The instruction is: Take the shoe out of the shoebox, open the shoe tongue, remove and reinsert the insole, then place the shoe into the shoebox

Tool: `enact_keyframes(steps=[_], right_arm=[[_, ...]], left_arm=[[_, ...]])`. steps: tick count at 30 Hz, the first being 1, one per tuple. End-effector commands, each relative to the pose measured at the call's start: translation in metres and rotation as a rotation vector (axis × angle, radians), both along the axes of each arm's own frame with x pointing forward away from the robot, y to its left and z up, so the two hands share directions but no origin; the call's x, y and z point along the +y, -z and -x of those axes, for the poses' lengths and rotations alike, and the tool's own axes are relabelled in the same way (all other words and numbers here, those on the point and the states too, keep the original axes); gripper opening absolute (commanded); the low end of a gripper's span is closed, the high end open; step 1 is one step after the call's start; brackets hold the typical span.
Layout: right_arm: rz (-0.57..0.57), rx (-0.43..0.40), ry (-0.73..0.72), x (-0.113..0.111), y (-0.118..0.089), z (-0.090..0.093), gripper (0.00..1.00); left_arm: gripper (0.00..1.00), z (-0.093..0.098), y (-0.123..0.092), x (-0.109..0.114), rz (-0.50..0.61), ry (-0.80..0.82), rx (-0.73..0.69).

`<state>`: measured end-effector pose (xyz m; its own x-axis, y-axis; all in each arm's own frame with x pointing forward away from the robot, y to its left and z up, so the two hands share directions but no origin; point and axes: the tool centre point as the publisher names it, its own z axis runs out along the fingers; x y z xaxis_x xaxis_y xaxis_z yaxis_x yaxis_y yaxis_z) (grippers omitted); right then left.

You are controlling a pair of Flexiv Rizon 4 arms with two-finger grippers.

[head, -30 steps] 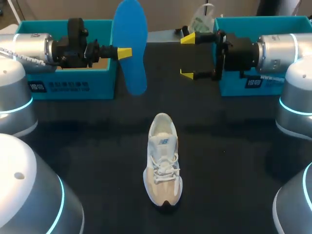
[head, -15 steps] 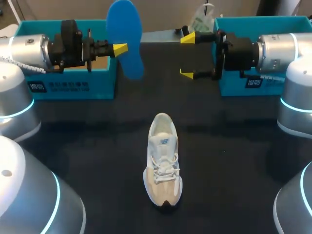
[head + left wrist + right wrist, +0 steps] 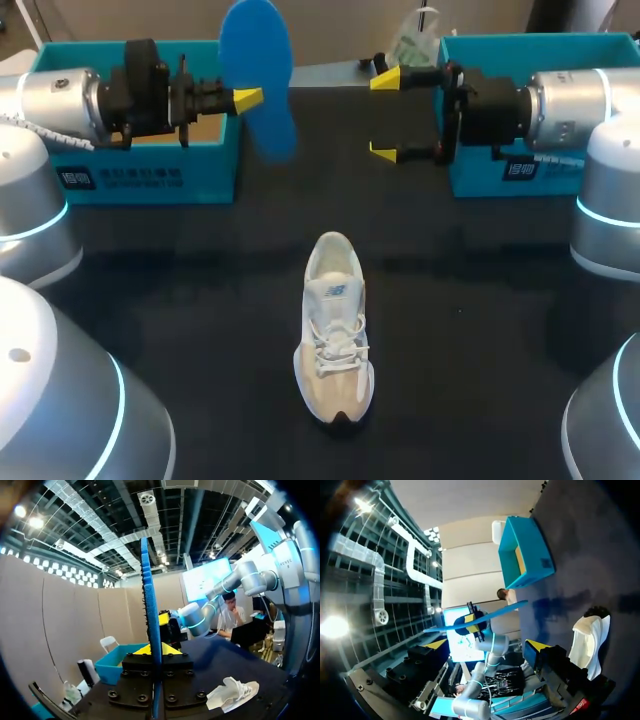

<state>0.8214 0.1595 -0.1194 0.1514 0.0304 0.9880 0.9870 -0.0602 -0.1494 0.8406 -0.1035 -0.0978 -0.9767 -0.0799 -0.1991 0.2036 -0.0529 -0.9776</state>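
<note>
A blue insole (image 3: 260, 75) hangs upright in the air, with my left gripper (image 3: 250, 99) shut on its edge in front of the left teal shoebox (image 3: 150, 175). In the left wrist view the insole (image 3: 150, 600) stands edge-on between the yellow tips of the gripper (image 3: 152, 650). The beige shoe (image 3: 335, 330) (image 3: 232, 692) lies on the black table, its toe toward the near edge and nothing touching it; it also shows beside the left gripper. My right gripper (image 3: 384, 115) stands wide open and empty in the air, facing the insole (image 3: 475, 617). The shoe (image 3: 587, 640) shows beside the right gripper (image 3: 487, 645) in the right wrist view.
A second teal box (image 3: 530, 42) stands at the back right under my right arm. A crumpled plastic bag (image 3: 412, 45) lies between the two boxes at the table's far edge. Black tabletop (image 3: 200, 300) surrounds the shoe.
My left gripper turned with the insole, which rose a little and tilted. In the last half second it barely moved. The right arm and shoe stayed still.
</note>
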Motion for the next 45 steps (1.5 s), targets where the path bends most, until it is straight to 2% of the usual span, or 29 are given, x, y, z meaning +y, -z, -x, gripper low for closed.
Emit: enact_keyframes(steps=[1,4,14,17,21,35,39,42,44,45], right_arm=[[0.000,0.000,0.001,0.002,0.001,0.000,1.00],[0.000,0.000,0.001,0.002,0.001,0.000,1.00],[0.000,0.000,0.001,0.002,0.001,0.000,1.00],[0.000,0.000,0.001,0.002,0.001,0.000,1.00],[0.000,0.000,0.001,0.002,0.001,0.000,1.00],[0.000,0.000,0.001,0.002,0.001,0.000,1.00],[0.000,0.000,0.001,0.002,0.001,0.000,1.00],[0.000,0.000,0.001,0.002,0.001,0.000,1.00],[0.000,0.000,0.001,0.002,0.001,0.000,1.00],[0.000,0.000,0.001,0.002,0.001,0.000,1.00]], left_arm=[[0.00,0.001,0.001,0.005,0.040,0.065,-0.443],[0.00,-0.001,0.006,0.004,-0.061,-0.023,-0.610],[0.00,0.000,0.009,0.002,-0.072,-0.013,-0.618],[0.00,0.001,0.010,0.000,-0.054,0.017,-0.661],[0.00,-0.001,0.010,-0.001,0.032,0.053,-0.777],[0.00,-0.002,0.011,0.000,0.050,0.062,-0.761],[0.00,0.004,0.008,-0.006,0.002,0.096,-0.978],[0.00,0.010,0.006,-0.007,-0.076,0.107,-1.142],[0.00,0.014,0.008,-0.007,-0.187,0.115,-1.339],[0.00,0.014,0.008,-0.007,-0.187,0.115,-1.339]])
